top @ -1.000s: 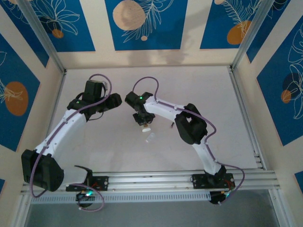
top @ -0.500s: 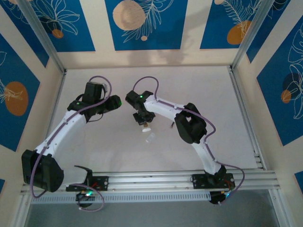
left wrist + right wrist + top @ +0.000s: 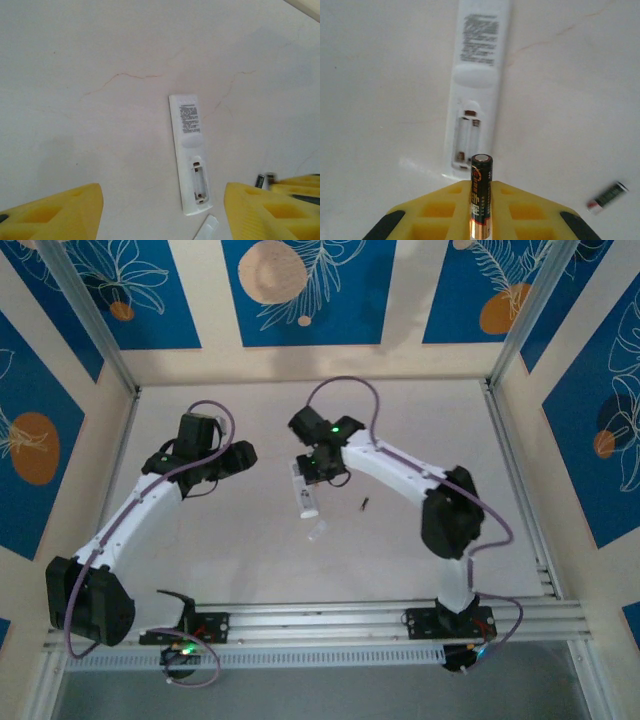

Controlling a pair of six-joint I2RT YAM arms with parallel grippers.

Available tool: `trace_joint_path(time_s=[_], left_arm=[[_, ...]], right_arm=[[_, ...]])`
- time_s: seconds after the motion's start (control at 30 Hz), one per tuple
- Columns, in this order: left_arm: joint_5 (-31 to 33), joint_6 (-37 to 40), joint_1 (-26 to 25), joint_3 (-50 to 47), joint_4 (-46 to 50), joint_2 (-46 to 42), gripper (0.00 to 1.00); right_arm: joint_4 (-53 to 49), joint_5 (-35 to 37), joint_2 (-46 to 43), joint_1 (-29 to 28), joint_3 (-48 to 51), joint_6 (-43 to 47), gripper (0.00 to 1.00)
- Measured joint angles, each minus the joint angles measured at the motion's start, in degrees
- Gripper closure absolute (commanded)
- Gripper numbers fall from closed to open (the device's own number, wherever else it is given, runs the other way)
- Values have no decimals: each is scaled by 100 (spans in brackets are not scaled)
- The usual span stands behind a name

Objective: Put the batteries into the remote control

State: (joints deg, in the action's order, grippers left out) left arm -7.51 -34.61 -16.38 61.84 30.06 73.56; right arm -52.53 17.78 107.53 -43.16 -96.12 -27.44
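The left fingers [image 3: 60, 212] gape wide, empty; the remote control [image 3: 189, 150] lies back-up below, compartment [image 3: 199, 182] open. The right fingers [image 3: 435, 212] pinch one battery [image 3: 481, 190] well above the remote; the second battery [image 3: 606, 196] lies apart on the tabletop [image 3: 380, 75]. From above, the remote sits beside the right fingers.

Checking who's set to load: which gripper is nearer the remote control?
Right. The right gripper, holding a battery, is moving fast, well above the remote control. The left gripper sits open, farther off to the remote's left in the top view.
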Motion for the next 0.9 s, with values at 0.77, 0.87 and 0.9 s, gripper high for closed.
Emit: trace_joint_path(time_s=[0.77,0.87,0.9], left_arm=[[-295,-46,4,-52,-131,4,34],[-297,-46,4,-52,-131,15,34],[-295,-48,4,-52,-131,17,34]], right_arm=[[925,-160,693,302,1683,-605,75],[951,-179,697,302,1679,-654,72],[949,-179,697,299,1676,-658,72]])
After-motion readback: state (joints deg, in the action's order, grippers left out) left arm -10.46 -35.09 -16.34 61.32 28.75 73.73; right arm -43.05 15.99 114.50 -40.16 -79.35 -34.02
